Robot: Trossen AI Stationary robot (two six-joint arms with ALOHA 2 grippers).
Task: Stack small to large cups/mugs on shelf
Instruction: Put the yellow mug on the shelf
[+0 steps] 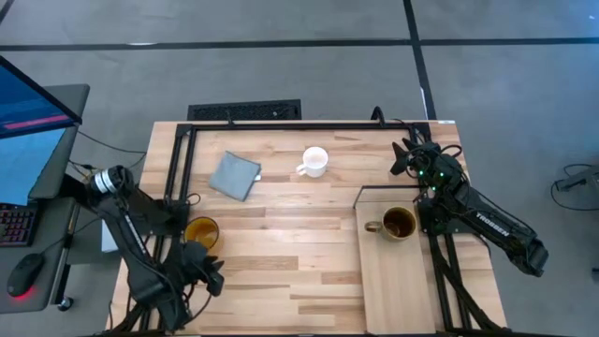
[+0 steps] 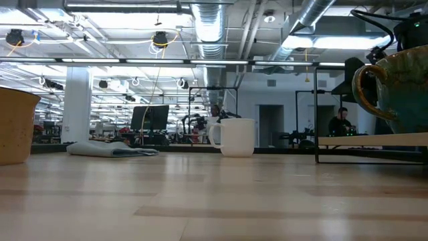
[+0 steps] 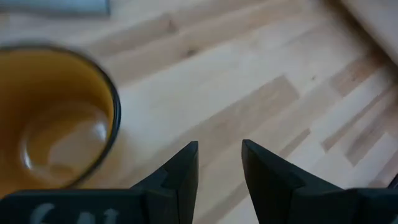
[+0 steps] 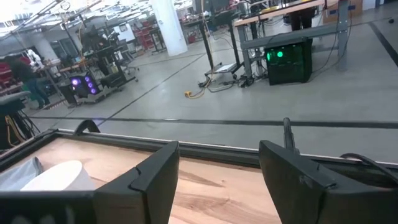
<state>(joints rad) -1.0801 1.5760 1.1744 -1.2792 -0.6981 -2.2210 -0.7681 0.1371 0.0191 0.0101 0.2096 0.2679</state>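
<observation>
Three mugs: all upright, nothing visible inside any.
Dark brown mug [image 1: 399,224]: on the shelf [image 1: 398,290], near its far end, handle toward table centre.
White mug [image 1: 314,161]: on tabletop, far side, near grey-blue cloth [image 1: 234,175].
Yellow-orange mug [image 1: 200,231]: near left edge, dark rim, glossy amber inside.
Left gripper [image 3: 219,177]: beside yellow-orange mug, fingers slightly parted, grasping nothing.
Right gripper [image 4: 217,180]: fingers spread, released, above table's far right.
</observation>
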